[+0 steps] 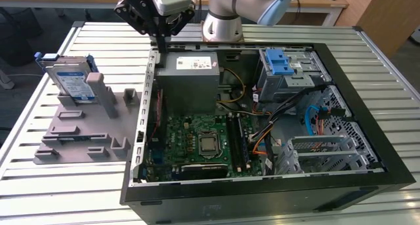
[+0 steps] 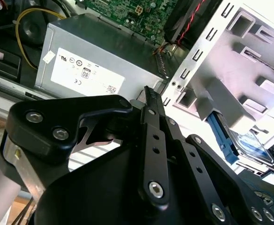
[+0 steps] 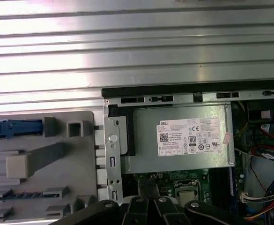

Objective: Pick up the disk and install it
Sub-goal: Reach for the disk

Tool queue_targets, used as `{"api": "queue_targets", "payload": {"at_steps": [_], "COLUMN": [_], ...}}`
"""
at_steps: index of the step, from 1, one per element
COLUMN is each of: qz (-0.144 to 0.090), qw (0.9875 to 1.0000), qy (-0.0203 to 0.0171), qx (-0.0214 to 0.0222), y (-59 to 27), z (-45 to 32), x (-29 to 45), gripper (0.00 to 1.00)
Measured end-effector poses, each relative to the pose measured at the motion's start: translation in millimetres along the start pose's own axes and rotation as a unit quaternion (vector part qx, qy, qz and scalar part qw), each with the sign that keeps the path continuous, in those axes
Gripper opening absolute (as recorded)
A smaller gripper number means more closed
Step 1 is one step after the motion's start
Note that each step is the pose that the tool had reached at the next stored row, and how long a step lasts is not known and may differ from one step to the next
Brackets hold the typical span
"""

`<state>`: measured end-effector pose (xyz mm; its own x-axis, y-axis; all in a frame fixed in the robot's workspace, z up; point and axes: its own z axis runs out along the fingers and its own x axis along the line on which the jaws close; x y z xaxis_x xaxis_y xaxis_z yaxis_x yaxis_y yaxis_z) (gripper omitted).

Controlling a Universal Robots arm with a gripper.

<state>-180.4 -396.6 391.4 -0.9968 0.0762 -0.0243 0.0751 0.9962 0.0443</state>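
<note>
Now: I see my arm at top centre of the exterior view, over the open case.
Claw: fingers pressed together, holding nothing, tip just above the grey power box.
Disk: on edge in the grey fixture, upper left of the exterior view, well apart from my claw.

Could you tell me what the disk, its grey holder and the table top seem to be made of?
The disk: silvery metal casing, glossy label, blue rails likely plastic. The grey holder: matte, uniformly coloured, probably plastic. The table top: ribbed bare metal, perhaps aluminium, given its bright sheen.
</note>
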Motion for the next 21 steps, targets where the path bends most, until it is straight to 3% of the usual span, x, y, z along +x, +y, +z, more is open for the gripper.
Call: {"api": "queue_targets", "payload": {"at_steps": [15, 21], "qz": [0.0, 0.0], "qw": [1.0, 1.0], "qy": [0.0002, 0.0033], "qx": [0.0, 0.0003], "y": [1.9, 3.6], "z": [-0.2, -0.1], "x": [19.6, 25.0], "gripper": [0.11, 0.11]}}
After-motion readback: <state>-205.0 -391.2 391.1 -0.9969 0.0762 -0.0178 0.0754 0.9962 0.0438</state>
